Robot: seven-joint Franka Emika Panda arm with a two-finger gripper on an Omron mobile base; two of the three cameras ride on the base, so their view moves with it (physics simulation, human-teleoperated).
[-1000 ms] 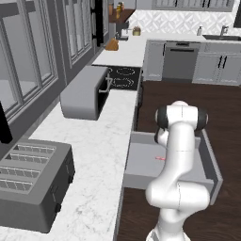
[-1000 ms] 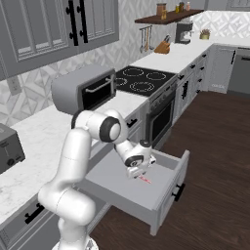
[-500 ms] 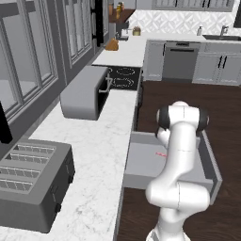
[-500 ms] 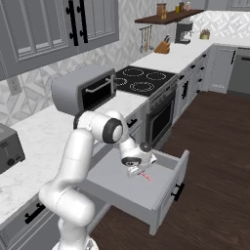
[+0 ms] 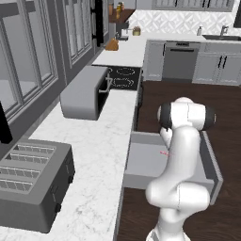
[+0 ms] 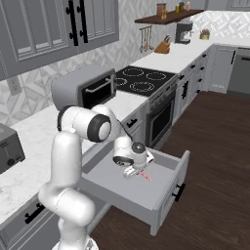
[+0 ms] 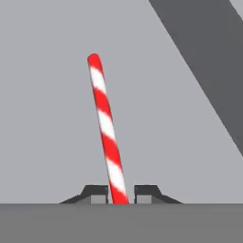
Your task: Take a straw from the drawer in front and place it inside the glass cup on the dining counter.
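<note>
Hand view: gripper (image 7: 119,193) low in the drawer (image 6: 146,193), its two fingertips (image 7: 97,193) standing just either side of the straw's (image 7: 107,129) near end. Only a sliver of gap on each side; cannot tell whether the pads are pressing it. Straw is tilted, its near end off the grey drawer floor, running from the fingers toward 12 o'clock, leaning slightly to 11. Bare floor all round it; a darker drawer wall crosses at 2 o'clock, well apart from the straw.

Right base view: drawer pulled fully out from under the tabletop (image 6: 34,146), front panel at 4 o'clock. Gripper (image 6: 132,171) sits mid-drawer, straw (image 6: 146,176) poking out toward the front panel, short of it. Open dark wood floor (image 6: 215,161) beyond the panel.

Left base view: arm hides most of the drawer (image 5: 141,162); a bit of straw (image 5: 164,153) shows at the arm's edge. Toaster (image 5: 33,181) at 8 o'clock on the tabletop (image 5: 99,141), toaster oven (image 5: 84,96) farther back, cooktop (image 5: 123,77) beyond.
</note>
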